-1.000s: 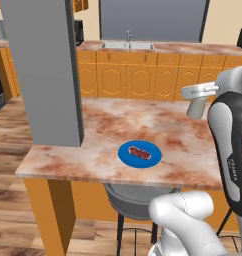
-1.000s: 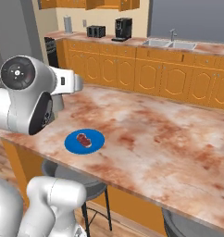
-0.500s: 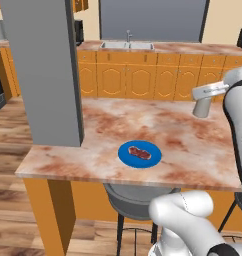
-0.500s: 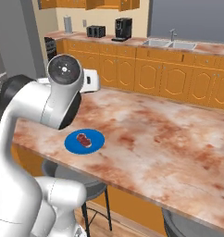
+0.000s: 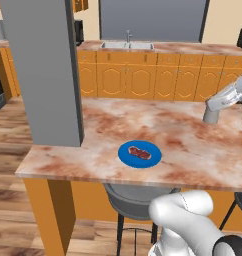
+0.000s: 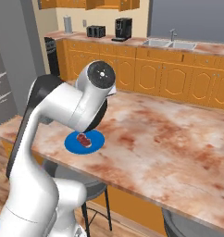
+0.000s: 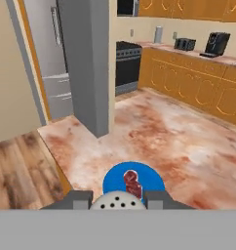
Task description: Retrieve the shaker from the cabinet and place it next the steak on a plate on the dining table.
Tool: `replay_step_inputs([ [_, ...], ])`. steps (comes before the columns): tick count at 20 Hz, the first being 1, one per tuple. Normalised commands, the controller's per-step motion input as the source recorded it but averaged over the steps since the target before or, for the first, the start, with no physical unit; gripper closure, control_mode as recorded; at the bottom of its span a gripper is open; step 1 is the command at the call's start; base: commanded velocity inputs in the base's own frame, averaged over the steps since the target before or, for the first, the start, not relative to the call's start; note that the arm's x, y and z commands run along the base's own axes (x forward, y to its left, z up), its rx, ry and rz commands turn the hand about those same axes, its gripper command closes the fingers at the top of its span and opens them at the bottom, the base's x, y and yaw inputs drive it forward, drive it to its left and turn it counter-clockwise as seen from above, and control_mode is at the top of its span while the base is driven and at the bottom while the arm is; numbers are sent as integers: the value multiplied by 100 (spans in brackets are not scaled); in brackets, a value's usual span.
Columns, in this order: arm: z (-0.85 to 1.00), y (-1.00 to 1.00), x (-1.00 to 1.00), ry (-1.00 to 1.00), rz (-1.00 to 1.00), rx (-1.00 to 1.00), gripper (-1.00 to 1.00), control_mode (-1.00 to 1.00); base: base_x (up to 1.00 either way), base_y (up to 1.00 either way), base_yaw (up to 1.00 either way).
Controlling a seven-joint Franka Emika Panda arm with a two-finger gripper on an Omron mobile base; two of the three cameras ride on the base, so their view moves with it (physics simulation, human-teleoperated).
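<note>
The hand (image 7: 117, 200) is clamped on the shaker (image 7: 116, 201), carrying it above the counter (image 5: 193, 145) toward the plate (image 5: 125, 155) with the steak (image 5: 139, 152) near the front edge.

Kitchen: sink (image 5: 128, 45), stove (image 7: 127, 63), orange cabinets (image 5: 143, 77), marbled counter (image 5: 183, 145).

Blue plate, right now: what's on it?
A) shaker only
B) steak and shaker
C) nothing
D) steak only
D: the blue plate on the dining table carries just the steak, while the shaker, seen in the hand view by its perforated cap, sits between the jaws of the gripper and not on the plate.
</note>
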Motion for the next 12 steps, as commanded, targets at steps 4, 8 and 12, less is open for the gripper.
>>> replay_step_inputs([
  [4, -35, -9, 0, 0, 23, -11, 100, -100, 0, 0, 0],
  [8, -33, -2, 0, -2, 21, -7, 100, -100, 0, 0, 0],
  [12, -27, 0, 0, -4, 19, -3, 100, -100, 0, 0, 0],
])
